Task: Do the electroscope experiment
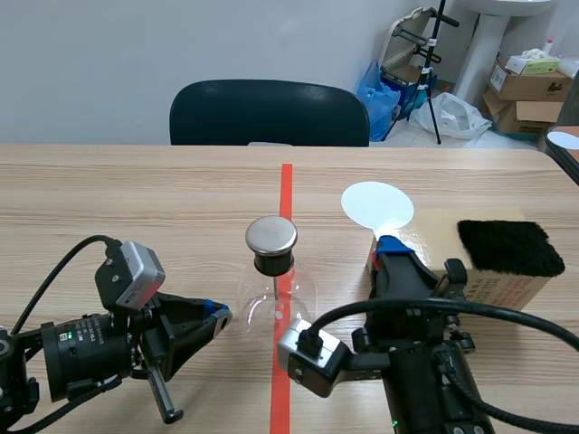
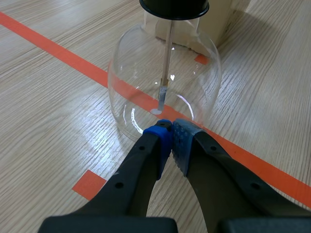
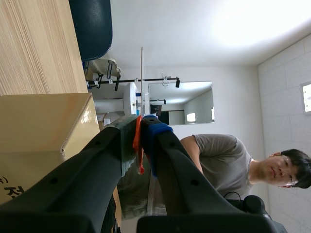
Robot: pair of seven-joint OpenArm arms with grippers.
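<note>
Upright stands the electroscope (image 1: 274,276), rod (image 2: 167,53) vertical; right claw (image 1: 391,246) pinches disc (image 1: 377,205).

The left arm (image 1: 81,357) and right arm (image 1: 425,371) are matte black, trailing thick black cables (image 1: 511,318). Each carries a silver-grey camera box (image 1: 132,271) and blue fingertip pads (image 2: 159,141).

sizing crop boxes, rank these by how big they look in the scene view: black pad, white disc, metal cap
1. black pad
2. white disc
3. metal cap
No near ties.
</note>
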